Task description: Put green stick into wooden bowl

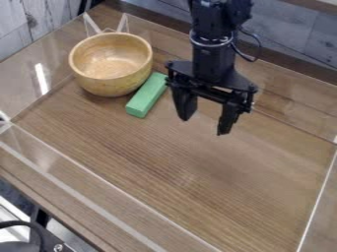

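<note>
Claw (206, 118), black, released, its tips spread above my desk (158, 165); its contact with the surface I cannot tell. Item: green stick (148, 95), just beside the wooden bowl (112, 61), outside it; its far end runs close to my arm (219, 44). Bowl's hollow visible. Arm's top cut off by the frame. Open room: bare wood in the foreground.

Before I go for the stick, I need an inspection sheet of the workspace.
Surface: brown wooden tabletop, no spill seen
Green stick: flat on the tabletop, beside the bowl, not in it
Wooden bowl: upright, nothing seen inside
Clutter: nothing seen
Gripper: open, holding nothing, right of the stick in the picture
Cables: dark cable by the arm; more at lower left
Surroundings: grey panel at upper left
</note>
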Motion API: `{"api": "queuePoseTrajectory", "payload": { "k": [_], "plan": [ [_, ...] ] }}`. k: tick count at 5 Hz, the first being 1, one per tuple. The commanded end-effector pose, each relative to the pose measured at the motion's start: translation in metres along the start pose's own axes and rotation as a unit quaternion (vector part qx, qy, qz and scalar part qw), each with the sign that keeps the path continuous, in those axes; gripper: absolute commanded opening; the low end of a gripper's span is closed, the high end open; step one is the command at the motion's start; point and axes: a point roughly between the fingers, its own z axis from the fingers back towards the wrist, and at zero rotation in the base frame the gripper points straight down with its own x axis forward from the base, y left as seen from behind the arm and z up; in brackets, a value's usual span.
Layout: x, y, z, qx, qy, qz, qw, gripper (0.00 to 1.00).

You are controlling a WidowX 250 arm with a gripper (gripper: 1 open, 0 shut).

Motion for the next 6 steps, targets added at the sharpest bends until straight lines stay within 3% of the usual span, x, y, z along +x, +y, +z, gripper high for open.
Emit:
{"api": "queuePoseTrajectory", "payload": {
  "k": [1, 6],
  "plan": [
    [0.0052, -0.0033, 0.0144, -0.003, -0.031, -0.001, 0.9995, 1.0],
    [0.0062, -0.0014, 0.0155, -0.001, -0.036, 0.008, 0.9993, 1.0]
  ]
}}
